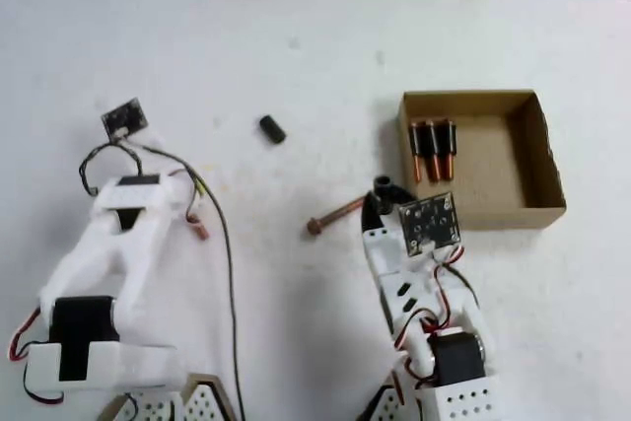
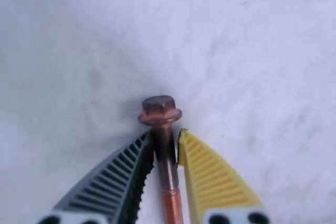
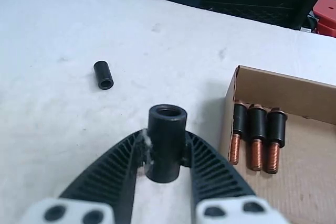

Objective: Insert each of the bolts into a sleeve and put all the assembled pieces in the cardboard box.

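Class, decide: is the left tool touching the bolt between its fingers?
Touching. The left wrist view shows the left tool shut on the bolt, pressing its shank from both sides with no gap.

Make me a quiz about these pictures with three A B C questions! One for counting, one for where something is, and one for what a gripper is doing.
1. How many copper-bolt-in-black-sleeve pieces lie in the brown cardboard box?
A. one
B. three
C. five

2. Where is the loose short black sleeve?
A. inside the box
B. on the white table
C. on top of an arm

3. What is the right gripper doing?
A. hanging open
B. shut on a copper bolt
C. shut on a second black sleeve

Answers:
1. B: three pieces lie side by side in the box.
2. B: it lies by itself on the table, outside the box.
3. C: its black fingers clamp the sleeve from both sides. It is the left gripper that is shut on a copper bolt.
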`<move>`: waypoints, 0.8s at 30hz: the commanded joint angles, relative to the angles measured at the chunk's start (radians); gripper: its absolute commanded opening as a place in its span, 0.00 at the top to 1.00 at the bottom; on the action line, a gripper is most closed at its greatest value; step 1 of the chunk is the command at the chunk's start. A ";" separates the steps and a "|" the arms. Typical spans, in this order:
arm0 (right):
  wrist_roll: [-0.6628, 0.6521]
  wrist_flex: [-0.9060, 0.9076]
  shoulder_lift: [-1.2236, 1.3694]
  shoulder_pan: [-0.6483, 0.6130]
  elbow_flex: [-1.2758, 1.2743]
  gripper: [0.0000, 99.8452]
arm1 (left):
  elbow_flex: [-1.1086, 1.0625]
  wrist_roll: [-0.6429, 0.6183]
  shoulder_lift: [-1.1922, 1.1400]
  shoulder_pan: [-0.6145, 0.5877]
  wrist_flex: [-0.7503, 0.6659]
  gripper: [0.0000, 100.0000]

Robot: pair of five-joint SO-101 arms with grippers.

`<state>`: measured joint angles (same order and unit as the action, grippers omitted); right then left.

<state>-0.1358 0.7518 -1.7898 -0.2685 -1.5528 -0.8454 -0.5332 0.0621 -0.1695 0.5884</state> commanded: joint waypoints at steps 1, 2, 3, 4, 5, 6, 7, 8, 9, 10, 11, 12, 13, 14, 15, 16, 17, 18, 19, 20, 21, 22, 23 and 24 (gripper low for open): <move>0.008 -0.022 -0.012 0.004 0.008 0.98 | 0.054 -0.040 -0.001 -0.010 0.014 0.89; 0.008 -0.022 -0.012 0.004 0.008 0.98 | 0.054 -0.043 -0.001 -0.008 0.011 0.89; 0.008 -0.022 -0.012 0.004 0.008 0.98 | 0.054 -0.044 -0.001 -0.008 0.008 0.89; 0.008 -0.022 -0.012 0.004 0.008 0.98 | 0.054 -0.052 -0.001 -0.013 0.008 0.89; 0.008 -0.022 -0.012 0.004 0.008 0.98 | 0.054 -0.069 -0.001 -0.015 0.008 0.89; 0.008 -0.022 -0.012 0.004 0.008 0.98 | 0.054 -0.078 -0.001 -0.015 0.008 0.89; 0.008 -0.022 -0.012 0.004 0.008 0.98 | 0.054 -0.083 -0.001 -0.015 0.009 0.89; 0.008 -0.022 -0.012 0.004 0.008 0.98 | 0.054 -0.086 -0.001 -0.015 0.009 0.89; 0.008 -0.022 -0.012 0.004 0.008 0.98 | 0.054 -0.091 -0.002 -0.015 0.009 0.89; 0.008 -0.022 -0.012 0.004 0.008 0.98 | 0.054 -0.092 -0.002 -0.015 0.008 0.90; 0.008 -0.022 -0.012 0.004 0.008 0.98 | 0.054 -0.092 -0.002 -0.015 0.008 0.91; 0.008 -0.022 -0.012 0.004 0.008 0.98 | 0.054 -0.094 -0.002 -0.015 0.008 0.94; 0.008 -0.022 -0.012 0.004 0.008 0.98 | 0.054 -0.094 -0.002 -0.016 0.009 0.97; 0.008 -0.022 -0.012 0.004 0.008 0.98 | 0.054 -0.087 -0.002 -0.016 0.011 0.98; 0.008 -0.022 -0.012 0.004 0.008 0.98 | 0.054 -0.092 -0.002 -0.016 0.012 0.97; 0.008 -0.022 -0.012 0.004 0.008 0.98 | 0.054 -0.094 -0.002 -0.019 0.012 0.96; 0.008 -0.022 -0.012 0.004 0.008 0.98 | 0.054 -0.092 -0.002 -0.019 0.012 0.96; 0.008 -0.022 -0.012 0.004 0.008 0.98 | 0.054 -0.087 -0.002 -0.019 0.012 0.96; 0.008 -0.022 -0.012 0.004 0.008 0.98 | 0.054 -0.086 -0.002 -0.019 0.012 0.96; 0.008 -0.022 -0.012 0.004 0.008 0.98 | 0.054 -0.084 -0.002 -0.019 0.014 0.96; 0.008 -0.022 -0.012 0.004 0.008 0.98 | 0.054 -0.081 -0.001 -0.019 0.014 0.96; 0.008 -0.022 -0.012 0.004 0.008 0.98 | 0.055 -0.054 0.001 -0.019 0.014 0.96; 0.008 -0.024 -0.012 0.004 0.008 0.98 | 0.055 -0.011 0.005 -0.016 0.014 0.96; 0.008 -0.024 -0.012 0.004 0.008 0.98 | 0.058 0.035 0.007 -0.013 0.014 0.97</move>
<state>-0.1358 0.7518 -1.7898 -0.2685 -1.5528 -0.8454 -0.5854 0.0621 -0.1757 0.5915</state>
